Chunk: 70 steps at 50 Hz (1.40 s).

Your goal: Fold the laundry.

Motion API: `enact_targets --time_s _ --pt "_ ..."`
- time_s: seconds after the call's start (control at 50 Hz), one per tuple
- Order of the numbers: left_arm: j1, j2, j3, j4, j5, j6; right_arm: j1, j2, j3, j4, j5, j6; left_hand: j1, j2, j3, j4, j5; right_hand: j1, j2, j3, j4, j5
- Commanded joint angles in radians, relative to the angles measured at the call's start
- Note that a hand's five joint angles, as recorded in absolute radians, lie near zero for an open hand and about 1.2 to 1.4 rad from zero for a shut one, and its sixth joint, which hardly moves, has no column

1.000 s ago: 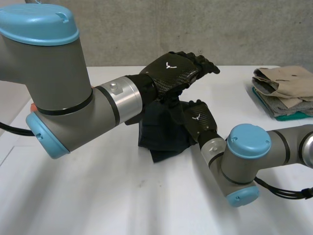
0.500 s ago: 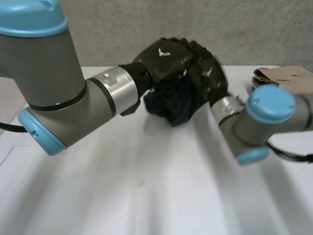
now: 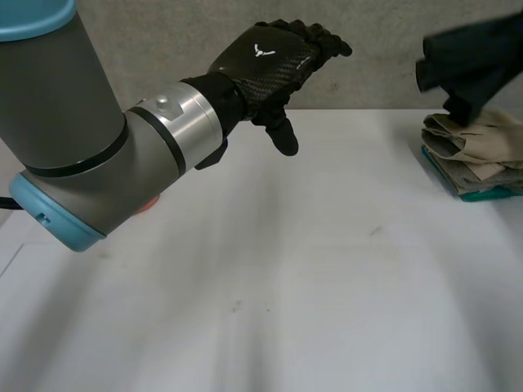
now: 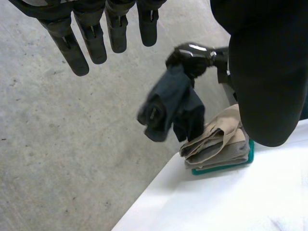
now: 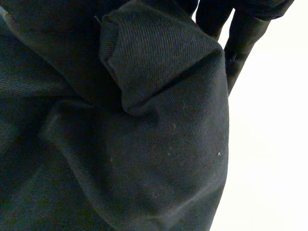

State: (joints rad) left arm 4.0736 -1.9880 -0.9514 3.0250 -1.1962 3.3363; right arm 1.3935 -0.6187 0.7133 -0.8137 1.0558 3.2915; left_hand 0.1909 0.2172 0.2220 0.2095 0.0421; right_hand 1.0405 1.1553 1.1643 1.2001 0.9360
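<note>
A bunched dark cloth [image 3: 470, 57] hangs in the air just above the stack of folded laundry [image 3: 478, 151] at the table's far right. In the left wrist view my right hand [image 4: 192, 54] is shut on the top of this dark cloth [image 4: 168, 108], which dangles over the beige and grey stack [image 4: 219, 147]. The right wrist view has the cloth [image 5: 144, 120] close under the palm, with fingers [image 5: 238, 41] curled beside it. My left hand [image 3: 270, 61] is raised over the table's back middle, open and empty, its fingers [image 4: 91, 33] straight.
The white table [image 3: 286, 269] stretches in front of a grey wall. The folded stack lies on a teal piece near the right edge. My left forearm crosses the table's left side, and something small and orange [image 3: 147, 206] peeks from under it.
My right hand closed on the dark cloth at mid-table, lifted it and carried it right, over the stack. My left hand let go of the cloth, rose and stayed open.
</note>
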Motion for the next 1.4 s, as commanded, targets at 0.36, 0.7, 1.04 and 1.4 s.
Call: enact_targets --time_s 0.36,0.7,1.04,1.4 --pt "-0.044 -0.009 -0.079 0.000 -0.003 0.005 -0.226 0.202 0.133 -0.145 -0.283 0.039 0.037 0.011 0.006 0.019 0.012 0.356 0.241 0.232 0.196 0.286" --pt "-0.096 0.023 -0.081 0.003 0.004 -0.003 -0.307 -0.165 0.337 0.234 -0.275 -0.119 0.026 -0.001 -0.006 0.007 0.000 -0.866 -0.981 -0.990 -1.026 -0.936" --pt "-0.090 0.110 -0.073 0.058 -0.003 -0.004 -0.254 -0.466 0.319 0.527 0.185 -0.698 0.031 0.005 0.000 0.013 0.006 -0.866 -0.981 -0.990 -1.026 -0.936" --pt "0.413 0.062 -0.092 0.038 -0.187 0.187 0.327 -0.754 0.942 0.341 -0.056 -0.665 0.029 0.002 -0.003 0.010 0.003 -0.866 -0.981 -0.990 -1.026 -0.936"
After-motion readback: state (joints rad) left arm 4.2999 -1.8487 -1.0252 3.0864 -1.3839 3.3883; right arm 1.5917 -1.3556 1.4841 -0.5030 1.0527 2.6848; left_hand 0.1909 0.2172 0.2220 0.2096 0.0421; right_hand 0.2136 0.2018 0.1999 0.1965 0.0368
